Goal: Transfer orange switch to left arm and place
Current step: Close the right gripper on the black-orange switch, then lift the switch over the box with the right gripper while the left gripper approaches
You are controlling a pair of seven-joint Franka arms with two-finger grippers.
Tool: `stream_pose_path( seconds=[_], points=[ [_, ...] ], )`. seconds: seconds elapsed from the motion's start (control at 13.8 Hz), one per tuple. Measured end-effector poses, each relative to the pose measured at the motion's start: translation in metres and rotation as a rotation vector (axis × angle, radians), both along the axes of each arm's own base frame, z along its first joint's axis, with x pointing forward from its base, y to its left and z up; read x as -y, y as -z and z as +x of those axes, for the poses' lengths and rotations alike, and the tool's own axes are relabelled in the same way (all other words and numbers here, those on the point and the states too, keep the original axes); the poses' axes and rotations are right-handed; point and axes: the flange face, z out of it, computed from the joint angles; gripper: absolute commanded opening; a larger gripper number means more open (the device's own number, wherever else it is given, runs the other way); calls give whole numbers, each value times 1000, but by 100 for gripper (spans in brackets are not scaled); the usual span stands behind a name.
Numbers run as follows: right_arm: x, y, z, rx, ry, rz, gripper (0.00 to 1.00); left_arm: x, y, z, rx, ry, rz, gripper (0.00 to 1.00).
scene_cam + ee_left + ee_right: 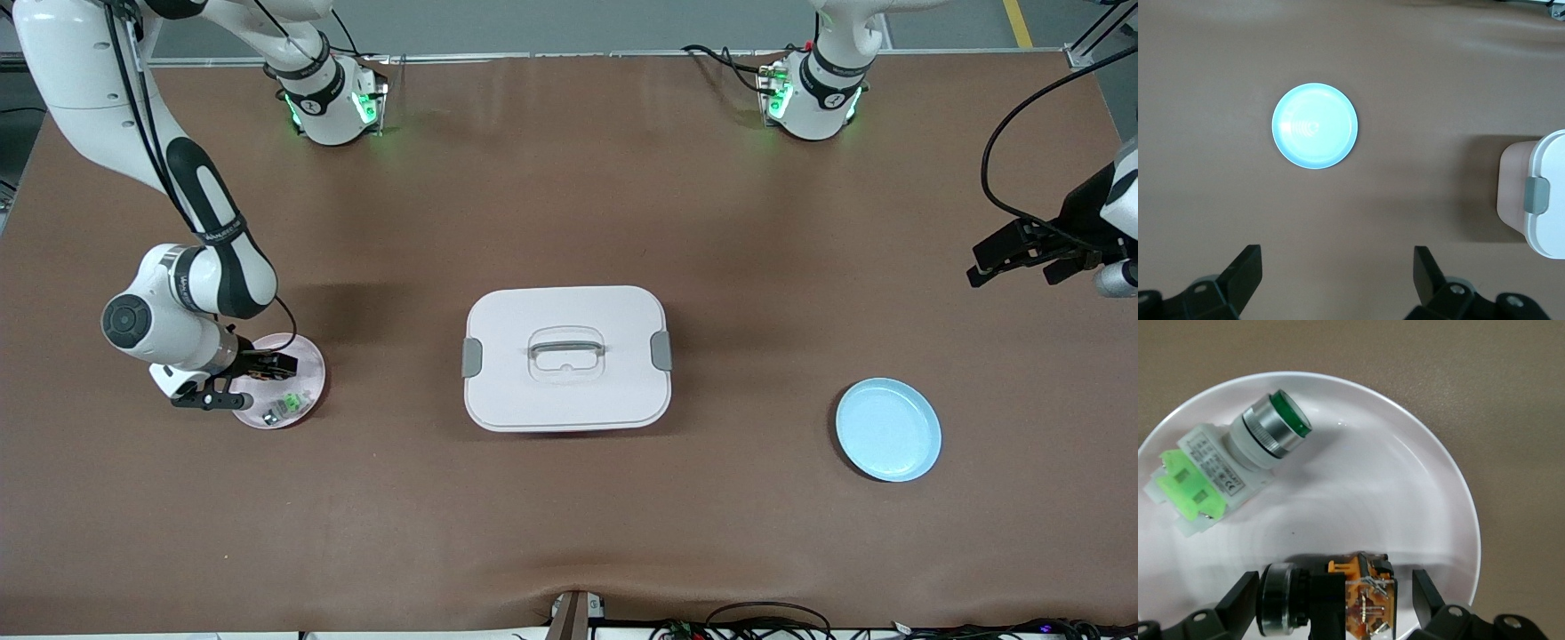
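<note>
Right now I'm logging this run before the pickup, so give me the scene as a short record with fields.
orange switch: lying on the pink plate, between the open fingers of the right tool, not yet gripped
green switch: on the same plate, untouched
box: lid on, mid-table between the two plates
blue plate: toward the left arm's end, nothing on it
left tool: open, waiting in the air above that end of the table

- The glossy white right arm (133, 133) had black joint sections and black cables.
- Both round white bases (329, 102) glowed green.
- The left gripper (1022, 253) was black.
</note>
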Motion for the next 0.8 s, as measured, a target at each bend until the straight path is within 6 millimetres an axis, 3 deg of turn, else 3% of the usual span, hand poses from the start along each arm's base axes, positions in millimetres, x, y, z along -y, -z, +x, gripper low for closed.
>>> stream_pose_path(
  seconds=[0.07,0.15,0.58,0.8],
  points=[
    [0,0,0,0,-1,0,21,0,0,0,0,0,0,100],
    [0,0,0,0,-5,0,0,0,0,0,0,0,0,100],
    [2,-4,3,-18,41,49,0,0,0,0,0,0,0,100],
    [0,-24,14,-104,87,124,0,0,0,0,0,0,0,100]
  ],
)
